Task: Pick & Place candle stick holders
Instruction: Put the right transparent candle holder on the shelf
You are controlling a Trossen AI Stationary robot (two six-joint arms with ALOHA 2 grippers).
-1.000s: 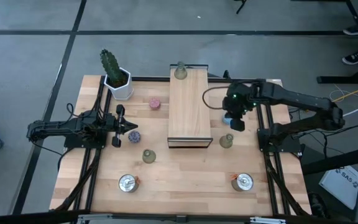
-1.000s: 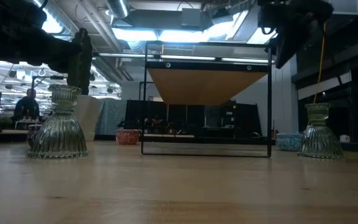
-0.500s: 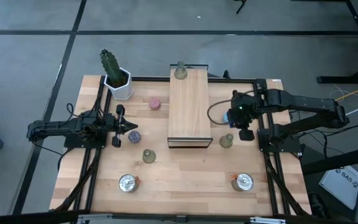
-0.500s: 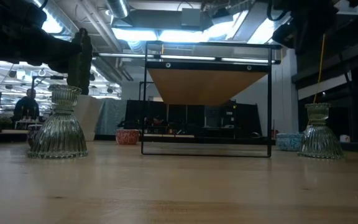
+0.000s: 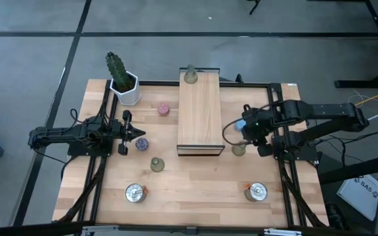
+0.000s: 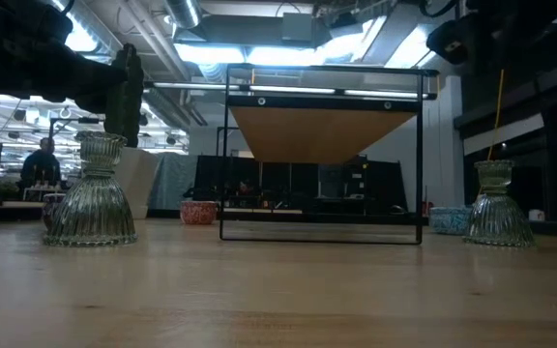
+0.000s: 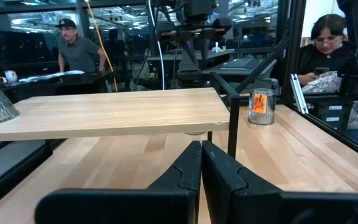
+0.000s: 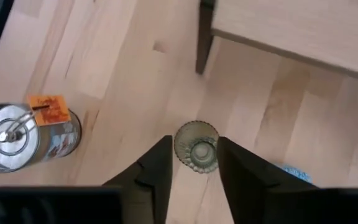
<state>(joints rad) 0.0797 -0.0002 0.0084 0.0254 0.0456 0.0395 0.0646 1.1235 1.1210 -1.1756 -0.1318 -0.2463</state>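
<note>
From my station I saw the right gripper (image 8: 191,158) hanging above an olive-green holder (image 8: 196,145) that stood upright on the table (image 5: 195,190), near the front right leg of the raised wooden board (image 5: 200,113). Its fingers (image 8: 156,171) were spread, well above the holder, and they did not touch the glass. A silver holder (image 8: 18,132) with an orange tag stood on the table near it, toward the front edge. The left gripper (image 5: 138,136) waited at the left side of the table, its jaws pressed together and holding nothing, and the purple holder (image 5: 141,143) was just beside its tip. A second olive-green holder (image 5: 156,164) stood a little in front of that one, and a third (image 5: 189,75) was on the far end of the board. The pink holder (image 5: 163,109) stood between the board and the cactus (image 5: 119,72) in its white pot. Another silver holder (image 5: 134,193) was near the front left. The blue holder stood on the table behind the olive-green holder that was under the right gripper.
</note>
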